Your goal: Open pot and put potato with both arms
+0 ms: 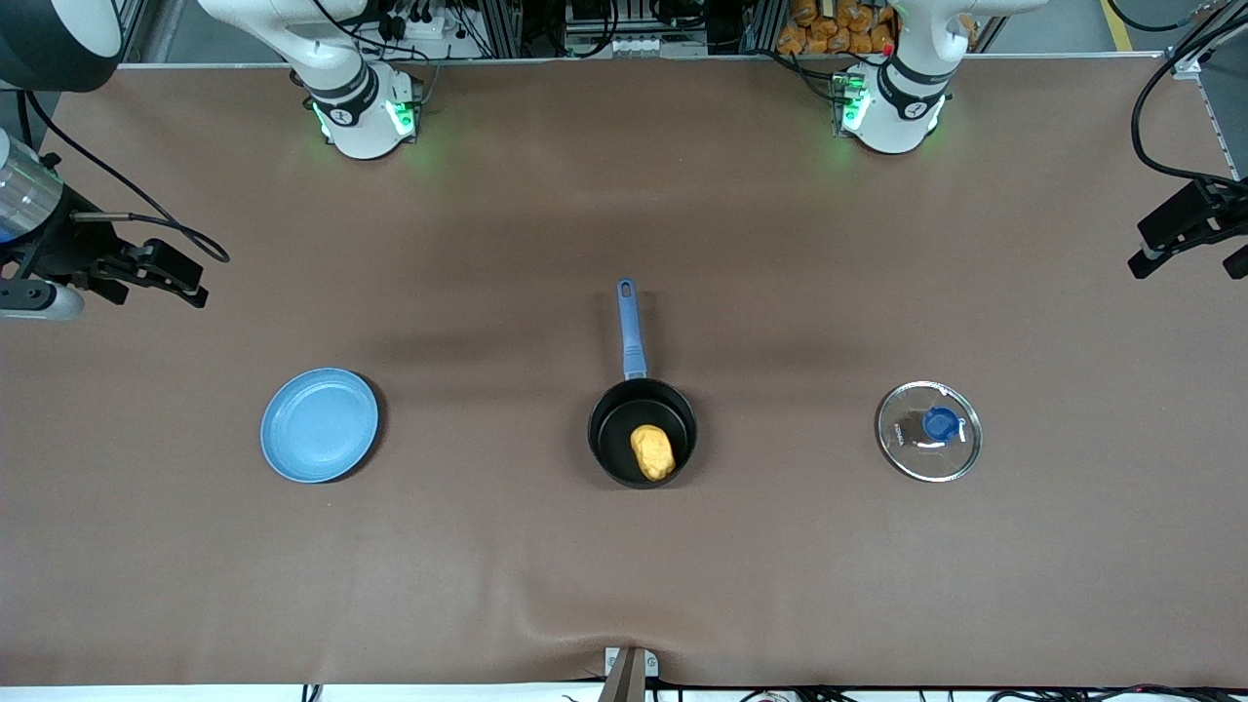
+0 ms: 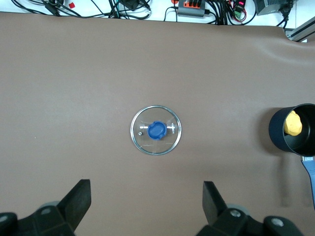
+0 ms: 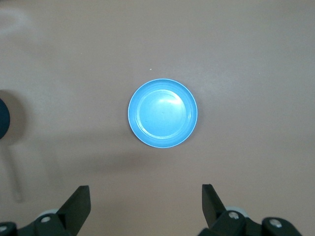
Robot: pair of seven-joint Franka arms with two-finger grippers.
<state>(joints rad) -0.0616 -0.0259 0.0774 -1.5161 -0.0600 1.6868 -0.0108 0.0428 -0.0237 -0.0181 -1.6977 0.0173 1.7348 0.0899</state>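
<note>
Right gripper (image 1: 180, 278) hangs open over the table's (image 1: 624, 585) right-arm end. Plate (image 1: 320, 425), then mid-table the pot (image 1: 643, 432) (lid (image 1: 928, 431) set aside) holding the potato (image 1: 653, 453). Left gripper (image 1: 1185, 234) hangs open over the other end.

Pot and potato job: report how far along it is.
Done: the lid lies on the table toward the left arm's end, off the pot, and the potato sits in the pot. In hand: nothing; the left gripper hangs open over the lid, the right gripper open over the blue plate. Left: nothing visible.
</note>
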